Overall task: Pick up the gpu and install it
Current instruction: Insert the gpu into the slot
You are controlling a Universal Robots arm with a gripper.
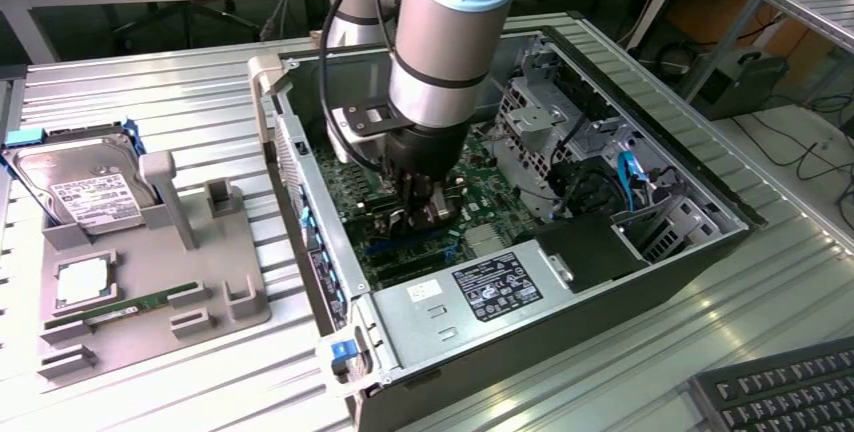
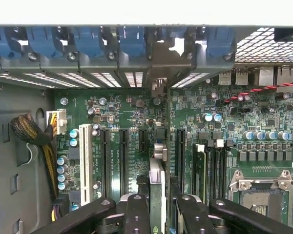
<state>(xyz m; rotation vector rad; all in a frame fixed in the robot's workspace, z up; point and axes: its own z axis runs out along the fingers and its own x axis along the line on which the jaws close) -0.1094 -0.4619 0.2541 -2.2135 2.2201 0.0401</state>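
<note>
In the wrist view my gripper [image 2: 156,207] is shut on the gpu [image 2: 156,183]. I see the card edge-on, as a thin upright strip between the black fingers [image 2: 136,212]. It stands over the motherboard [image 2: 127,112], between the long black expansion slots [image 2: 122,156]. Its silvery end bracket [image 2: 158,87] reaches the rear slot openings below the blue clips [image 2: 132,41]. I cannot tell whether the card's edge sits in a slot. In the exterior view the gripper [image 1: 424,214] is deep inside the open PC case [image 1: 667,242], low over the board.
A power supply [image 1: 494,287] fills the case's near end, and drive cages with blue cables [image 1: 625,177] line the exterior view's right. On the exterior view's left, a grey fixture [image 1: 200,282] holds a silver hard drive [image 1: 87,192], a memory stick [image 1: 120,307] and a chip [image 1: 83,282]. A keyboard [image 1: 787,392] lies near.
</note>
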